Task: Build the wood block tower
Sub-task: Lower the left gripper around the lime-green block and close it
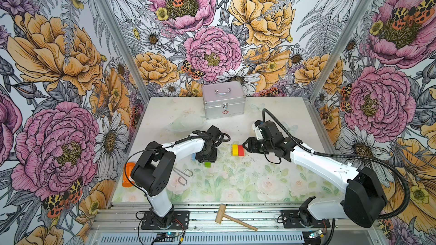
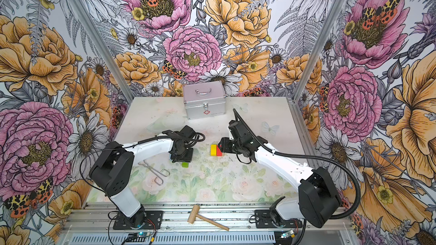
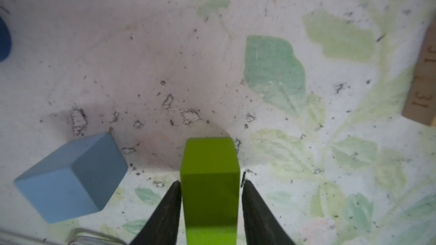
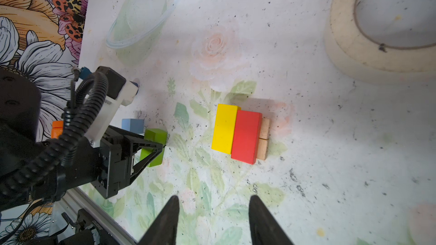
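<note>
The green wooden bar (image 4: 154, 146) is laid flat on the floral tabletop (image 1: 236, 185), left of centre, with its long axis roughly near to far. It is straddled across its short width by the left gripper (image 3: 211, 183). One finger (image 3: 168, 208) is seen against its side and the other just beside it. Whether the bar is actually clamped cannot be told.

The left arm is reached from the near-left base toward the centre. Its forearm is run to the right and its wrist is bent so the gripper is pointed down at the table.

The light blue wooden cube (image 3: 70, 177) is set just left of the green bar, not touching it. A dark blue piece (image 3: 3, 38) is cut off at the edge of the left wrist view.

The started tower is placed at centre. The yellow bar (image 1: 235, 150) and red bar (image 1: 240, 150) are laid side by side and touching, yellow on the left, with long axes near to far. Both are carried on two plain tan bars (image 4: 264, 137) laid crosswise, whose ends are shown past the red bar on the right.

The right gripper (image 4: 213, 199) is held with jaws apart and nothing between them. It is pointed left at the stack, near it but clear of it. The right arm is stretched from the near-right base toward the centre.

A silver metal case (image 1: 224, 101) is stood far behind.
</note>
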Available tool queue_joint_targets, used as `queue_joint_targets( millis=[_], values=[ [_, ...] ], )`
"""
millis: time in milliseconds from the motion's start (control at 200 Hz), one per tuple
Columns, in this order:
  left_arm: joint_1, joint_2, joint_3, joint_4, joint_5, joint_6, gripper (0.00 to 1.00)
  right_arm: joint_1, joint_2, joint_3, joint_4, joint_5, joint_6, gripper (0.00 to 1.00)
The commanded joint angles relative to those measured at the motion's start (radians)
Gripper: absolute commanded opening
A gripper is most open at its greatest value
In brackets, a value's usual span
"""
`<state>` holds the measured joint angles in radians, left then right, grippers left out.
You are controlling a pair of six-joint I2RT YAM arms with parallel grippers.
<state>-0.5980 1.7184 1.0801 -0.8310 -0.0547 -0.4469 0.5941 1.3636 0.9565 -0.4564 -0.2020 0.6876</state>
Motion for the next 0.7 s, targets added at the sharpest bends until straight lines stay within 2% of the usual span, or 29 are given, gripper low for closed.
queue_joint_targets(
  millis=[0, 275, 696],
  values=[
    [0.0, -0.033, -0.009, 0.012, 0.018, -0.014, 0.41, -0.005, 0.006, -0.01, 0.002, 0.016, -0.004, 0.52],
    [-0.003, -0.042, -0.01, 0.006, 0.017, -0.019, 0.36, -0.004, 0.005, -0.014, 0.002, 0.016, -0.003, 0.53],
    [-0.008, -0.022, -0.001, -0.005, 0.007, -0.018, 0.36, -0.005, 0.009, -0.02, 0.002, 0.021, -0.001, 0.53]
  ],
)
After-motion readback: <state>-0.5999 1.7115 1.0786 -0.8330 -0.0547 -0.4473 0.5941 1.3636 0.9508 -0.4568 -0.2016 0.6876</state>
